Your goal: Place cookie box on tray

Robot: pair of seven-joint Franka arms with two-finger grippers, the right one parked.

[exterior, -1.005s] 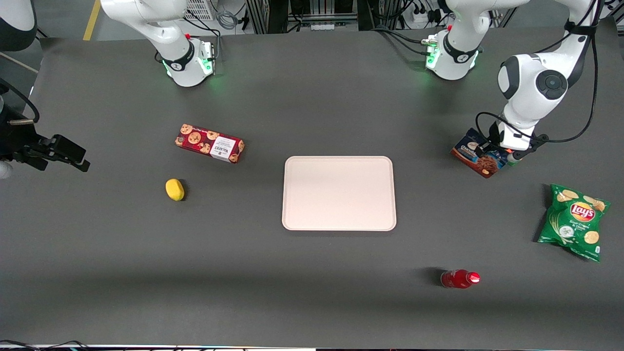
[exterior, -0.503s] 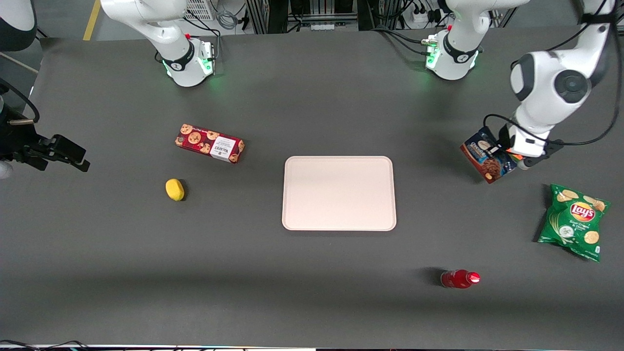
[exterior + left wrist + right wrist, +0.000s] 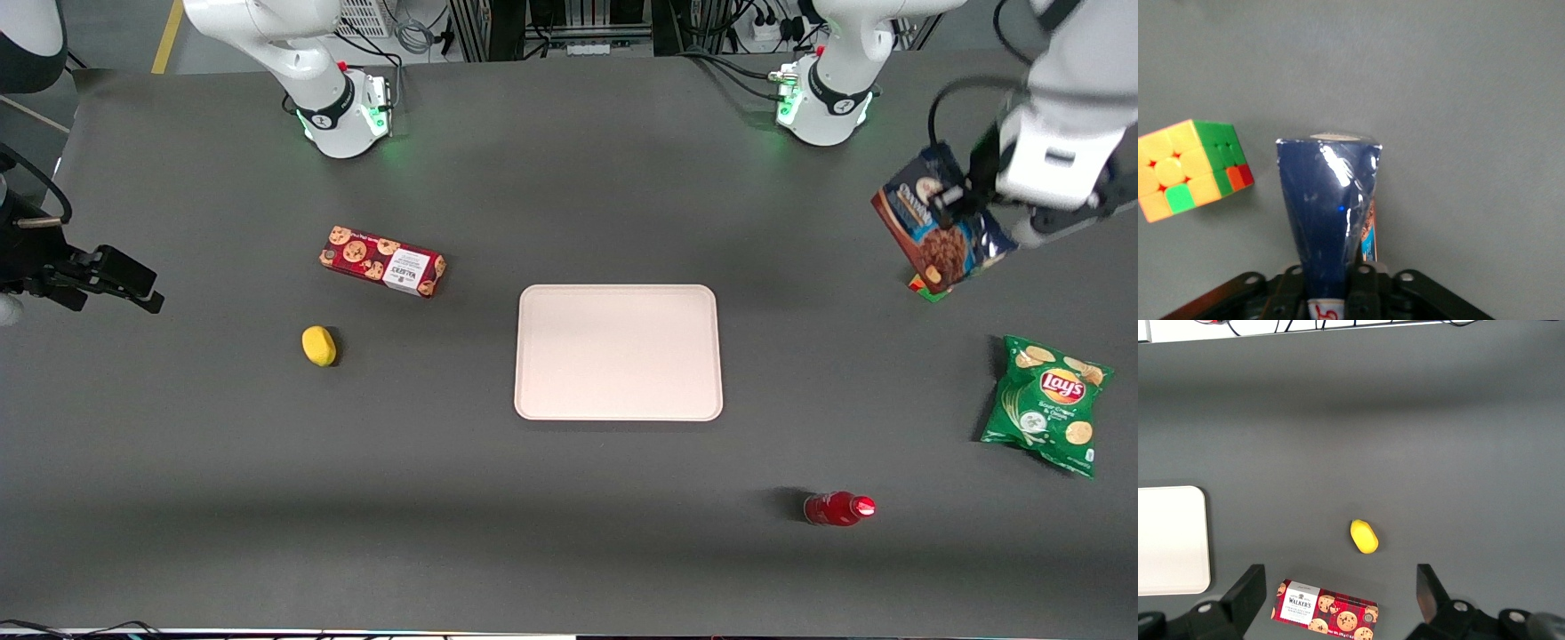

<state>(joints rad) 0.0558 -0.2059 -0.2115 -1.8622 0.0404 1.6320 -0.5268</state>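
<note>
The cookie box [image 3: 941,233], clamped in the end effector [image 3: 962,206], was lifted off the bench [image 3: 569,516] at upper right, so carrying to the tray [image 3: 618,352] was judged next.

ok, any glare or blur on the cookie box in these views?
Left wrist view: a white glare streak runs down the cookie box, clamped in the end effector. Front view: the box and the end effector look slightly soft; the tray is crisp.

The hand [image 3: 956,209] has lifted the cookie box [image 3: 938,236] off the table — uncovering a puzzle cube [image 3: 925,289].
</note>
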